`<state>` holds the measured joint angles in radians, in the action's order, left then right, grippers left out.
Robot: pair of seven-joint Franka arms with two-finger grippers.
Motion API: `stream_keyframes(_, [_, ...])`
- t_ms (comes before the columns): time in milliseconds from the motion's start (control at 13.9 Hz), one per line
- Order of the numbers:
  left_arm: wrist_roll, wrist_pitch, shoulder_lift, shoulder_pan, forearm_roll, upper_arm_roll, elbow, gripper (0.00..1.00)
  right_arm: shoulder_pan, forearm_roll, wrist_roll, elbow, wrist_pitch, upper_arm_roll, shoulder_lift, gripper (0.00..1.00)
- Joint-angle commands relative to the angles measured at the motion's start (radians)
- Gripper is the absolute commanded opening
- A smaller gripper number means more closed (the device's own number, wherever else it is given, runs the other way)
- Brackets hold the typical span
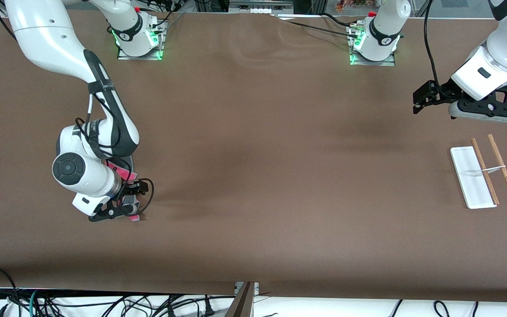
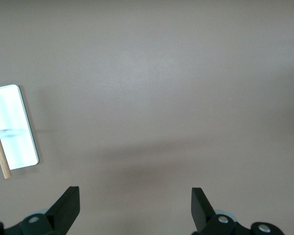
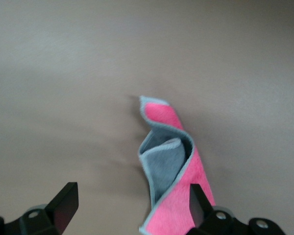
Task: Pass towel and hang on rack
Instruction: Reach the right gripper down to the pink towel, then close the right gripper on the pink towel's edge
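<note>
My right gripper (image 1: 123, 210) sits low over the towel (image 3: 174, 181) at the right arm's end of the desk (image 1: 253, 176), fingers (image 3: 63, 203) spread wide and closed on nothing. In the right wrist view one fingertip overlaps the pink cloth, but I cannot tell whether it touches. The towel lies crumpled on the desk, a fold turned up to show its grey reverse, which I judge gives me a raised edge to pinch. My left gripper (image 1: 425, 100) waits in the air, also wide open and empty, above bare desk near the rack (image 1: 484, 174). The rack stands at the left arm's end, well apart from the towel, so I read the layout as forcing a handover between arms.
</note>
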<state>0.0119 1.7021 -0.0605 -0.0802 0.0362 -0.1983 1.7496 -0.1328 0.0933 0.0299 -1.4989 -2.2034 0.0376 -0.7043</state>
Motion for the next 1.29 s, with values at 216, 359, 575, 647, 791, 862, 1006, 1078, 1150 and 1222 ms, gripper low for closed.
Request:
stream_keyframes(216, [0.005, -0.019, -0.010, -0.003, -0.019, -0.007, -0.007, 1.00, -0.013, -0.036, 0.395, -0.052, -0.061, -0.013, -0.007, 0.99])
stream_keyframes(359, [0.005, -0.019, -0.010, -0.003, -0.019, -0.006, -0.007, 1.00, -0.016, -0.035, 0.424, -0.061, -0.119, -0.016, -0.030, 1.00])
stream_keyframes(575, [0.005, -0.022, -0.010, -0.003, -0.019, -0.006, -0.007, 1.00, -0.016, -0.032, 0.424, -0.069, -0.177, -0.033, -0.040, 1.00])
stream_keyframes(647, [0.005, -0.022, -0.010, -0.003, -0.018, -0.006, -0.007, 1.00, -0.016, -0.030, 0.423, -0.069, -0.194, -0.038, -0.041, 1.00])
stream_keyframes(791, [0.005, -0.024, -0.012, -0.004, -0.018, -0.003, -0.007, 1.00, -0.016, -0.026, 0.421, -0.069, -0.220, -0.050, -0.047, 1.00])
stream_keyframes(862, [0.005, -0.025, -0.012, -0.004, -0.018, -0.003, -0.007, 1.00, -0.016, -0.026, 0.423, -0.069, -0.220, -0.051, -0.047, 0.99])
stream_keyframes(1006, [0.005, -0.025, -0.012, -0.004, -0.018, -0.007, -0.007, 1.00, -0.017, -0.026, 0.424, -0.069, -0.217, -0.051, -0.046, 0.98])
stream_keyframes(1078, [0.005, -0.025, -0.010, -0.004, -0.018, -0.007, -0.007, 1.00, -0.019, -0.024, 0.423, -0.069, -0.216, -0.051, -0.046, 0.98])
stream_keyframes(1150, [0.005, -0.025, -0.012, -0.004, -0.018, -0.007, -0.007, 1.00, -0.030, -0.024, 0.427, -0.069, -0.213, -0.051, -0.046, 0.98])
stream_keyframes(1222, [0.005, -0.025, -0.012, -0.004, -0.018, -0.007, -0.007, 1.00, -0.033, -0.024, 0.435, -0.069, -0.214, -0.051, -0.046, 0.98])
